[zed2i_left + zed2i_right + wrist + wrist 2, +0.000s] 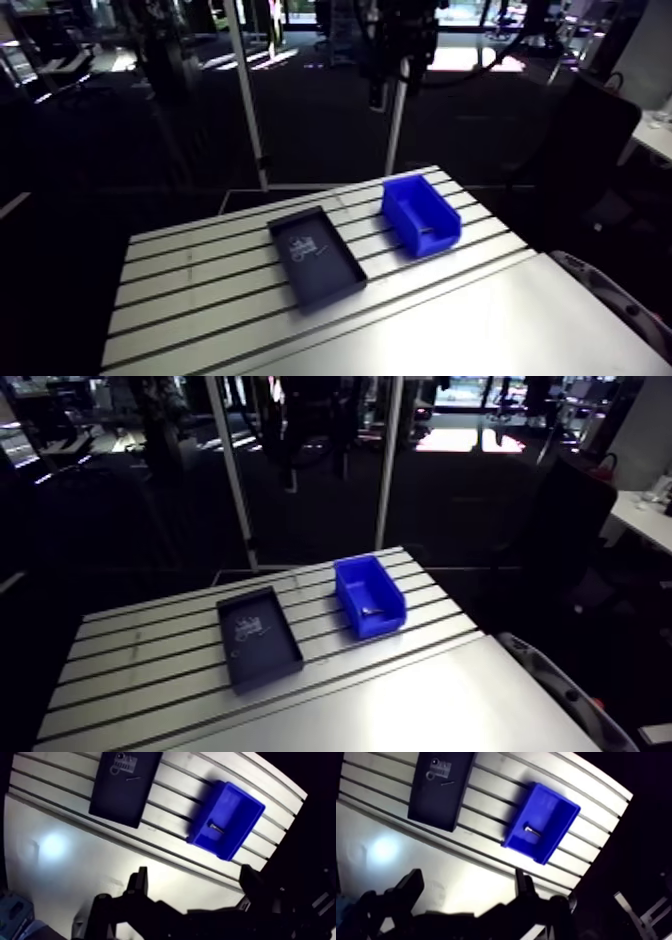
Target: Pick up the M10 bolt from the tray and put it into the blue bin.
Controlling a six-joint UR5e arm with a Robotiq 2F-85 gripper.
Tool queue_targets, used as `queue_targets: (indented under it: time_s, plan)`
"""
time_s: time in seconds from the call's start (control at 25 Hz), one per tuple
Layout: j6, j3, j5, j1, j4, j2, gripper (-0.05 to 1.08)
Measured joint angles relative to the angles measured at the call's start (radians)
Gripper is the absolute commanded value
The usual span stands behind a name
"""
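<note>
- Gripper [196,884] spread wide, nothing between the jaws.
- M10 bolt [215,828] lying inside the blue bin [243,806], well ahead of the jaws.
- Black tray [120,802] ahead too, beside the bin.

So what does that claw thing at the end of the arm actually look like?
The gripper looks all black: two chunky, angular fingers on jointed links rising from a dark, blocky body. No markings show on it. In the arm view it is only a dark shape.
</note>
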State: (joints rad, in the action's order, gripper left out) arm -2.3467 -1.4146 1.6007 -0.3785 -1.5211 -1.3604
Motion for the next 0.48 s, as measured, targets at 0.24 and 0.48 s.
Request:
queue_targets:
  time_s: [0.24,0.48]
  plan:
    - [0.315,0.087,-0.008,0.062,0.118,-0.011,0.01]
    - [0.537,0.149,-0.015,0.115,0.198,-0.045,0.01]
